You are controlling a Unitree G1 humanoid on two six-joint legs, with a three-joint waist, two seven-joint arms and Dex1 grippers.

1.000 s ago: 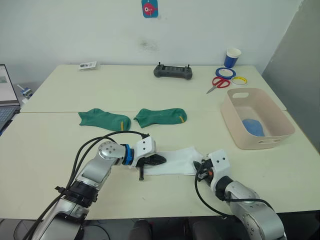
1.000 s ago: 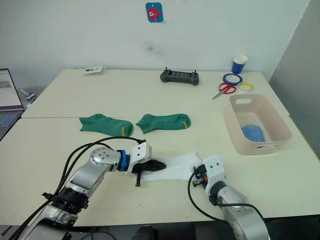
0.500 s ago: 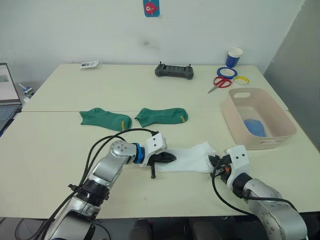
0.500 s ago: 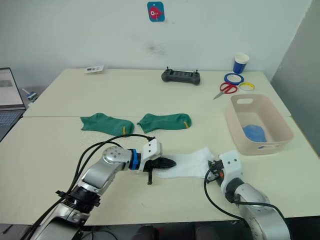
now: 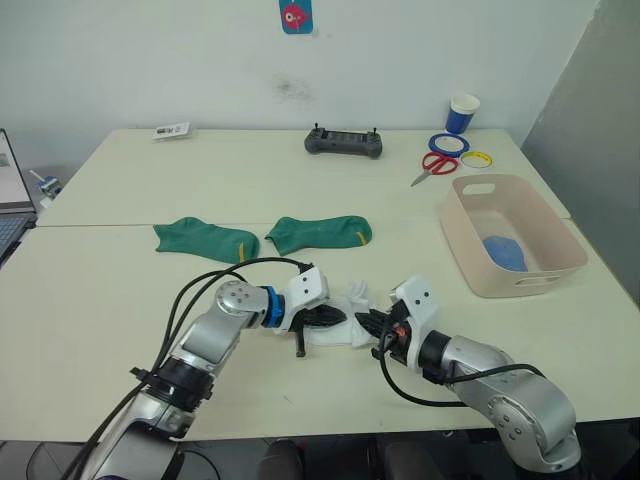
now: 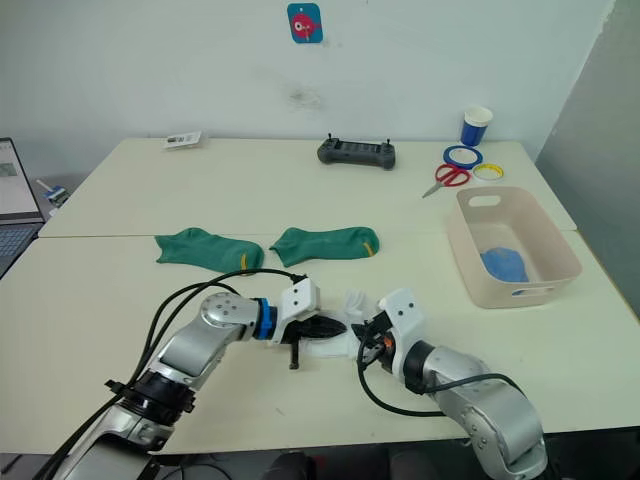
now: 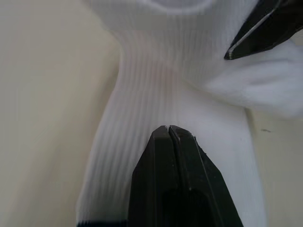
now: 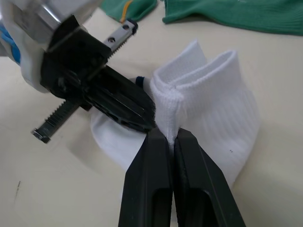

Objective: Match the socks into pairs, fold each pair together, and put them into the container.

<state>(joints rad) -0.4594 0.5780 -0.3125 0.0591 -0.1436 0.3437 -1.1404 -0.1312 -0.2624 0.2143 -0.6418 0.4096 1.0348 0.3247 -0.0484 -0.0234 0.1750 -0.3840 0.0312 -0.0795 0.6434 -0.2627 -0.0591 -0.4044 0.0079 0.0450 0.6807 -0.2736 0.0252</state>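
Near edge of the counter (image 5: 120, 290), my left tool (image 5: 335, 318) is pressed together pinning the white socks (image 5: 345, 325) while my right tool (image 5: 372, 322) pinches their folded end; floppy, light knit, so I'd grip the doubled edge.

No writing is showing clearly enough to be read. A blue sign (image 5: 294, 17) with a red figure is hanging on the wall beyond the worktop's far edge, its marks too small to make out. A small white label card (image 5: 172, 130) is lying near the worktop's far left corner, and its dark print is staying illegible as well.
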